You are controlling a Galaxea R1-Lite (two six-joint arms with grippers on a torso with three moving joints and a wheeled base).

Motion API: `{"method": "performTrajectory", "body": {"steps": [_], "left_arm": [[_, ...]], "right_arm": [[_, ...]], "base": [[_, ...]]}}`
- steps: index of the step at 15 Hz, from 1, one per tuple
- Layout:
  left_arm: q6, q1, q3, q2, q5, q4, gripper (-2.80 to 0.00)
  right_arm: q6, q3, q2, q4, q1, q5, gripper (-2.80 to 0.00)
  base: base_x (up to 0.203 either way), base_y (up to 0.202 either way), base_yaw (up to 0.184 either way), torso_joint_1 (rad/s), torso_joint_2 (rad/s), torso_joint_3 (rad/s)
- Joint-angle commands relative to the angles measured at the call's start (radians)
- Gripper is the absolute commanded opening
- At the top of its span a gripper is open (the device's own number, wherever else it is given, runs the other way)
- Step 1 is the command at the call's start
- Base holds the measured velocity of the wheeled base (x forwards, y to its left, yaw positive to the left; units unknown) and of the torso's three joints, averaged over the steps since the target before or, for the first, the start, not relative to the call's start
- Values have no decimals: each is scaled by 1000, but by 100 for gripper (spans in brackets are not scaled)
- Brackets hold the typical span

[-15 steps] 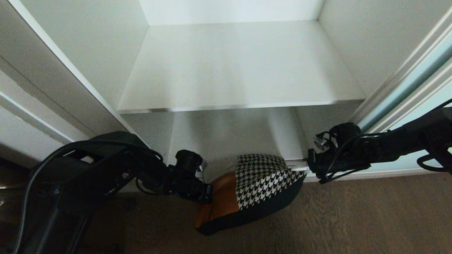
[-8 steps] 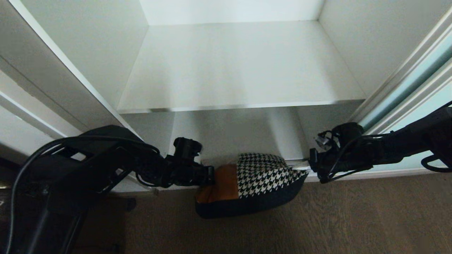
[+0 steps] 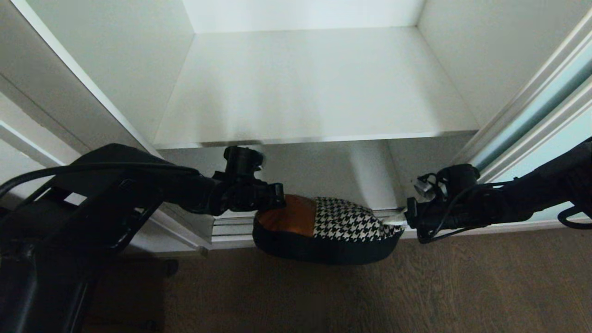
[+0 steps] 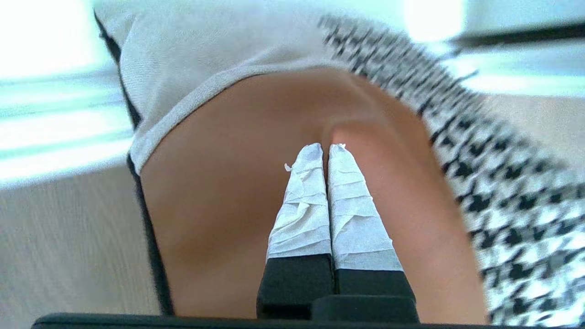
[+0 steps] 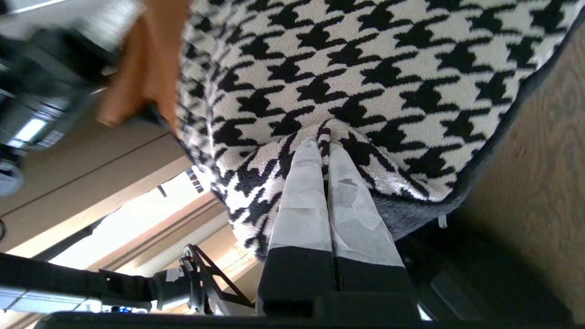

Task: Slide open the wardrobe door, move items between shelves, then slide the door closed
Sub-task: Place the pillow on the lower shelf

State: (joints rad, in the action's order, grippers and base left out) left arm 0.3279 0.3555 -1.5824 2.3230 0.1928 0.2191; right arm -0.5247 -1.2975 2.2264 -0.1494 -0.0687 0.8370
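The soft square houndstooth cushion with a tan-orange patch (image 3: 323, 226) hangs at lower centre, below the flat white shelf board (image 3: 314, 92); both ends should rise level so it clears the shelf's front edge. The left gripper (image 3: 277, 196) pinches the tan corner, its fingers (image 4: 315, 201) clenched. The right gripper (image 3: 404, 217) reaches in from the right, clamped on the houndstooth corner.

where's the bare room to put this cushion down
The white shelf above is bare from side wall to side wall. It is crowded at the wardrobe's bottom front, where the left gripper and right gripper pinch the cushion.
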Motion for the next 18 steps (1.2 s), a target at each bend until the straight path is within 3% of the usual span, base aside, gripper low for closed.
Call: {"method": "performTrajectory", "body": {"steps": [1,10,12,16,18], "left_arm": [[2,0,-98,-4,2,-39,-280],[-10,-7,-264,-3,8,-43,-280],[-9,-10,-220,-25,9,-42,-280],[-18,-9,-21,-12,8,-35,-280],[-11,-9,14,28,4,-39,-280]], "right_arm": [[-3,18,-4,-13,-11,5,-280],[32,38,-14,-19,-36,9,-280],[65,56,-18,-19,-40,10,-280],[65,51,-6,-19,-43,8,-280],[63,45,2,-19,-43,7,-280]], "base": [[0,0,0,0,0,0],[0,0,0,0,0,0],[0,0,0,0,0,0],[0,0,0,0,0,0],[0,0,0,0,0,0]]}}
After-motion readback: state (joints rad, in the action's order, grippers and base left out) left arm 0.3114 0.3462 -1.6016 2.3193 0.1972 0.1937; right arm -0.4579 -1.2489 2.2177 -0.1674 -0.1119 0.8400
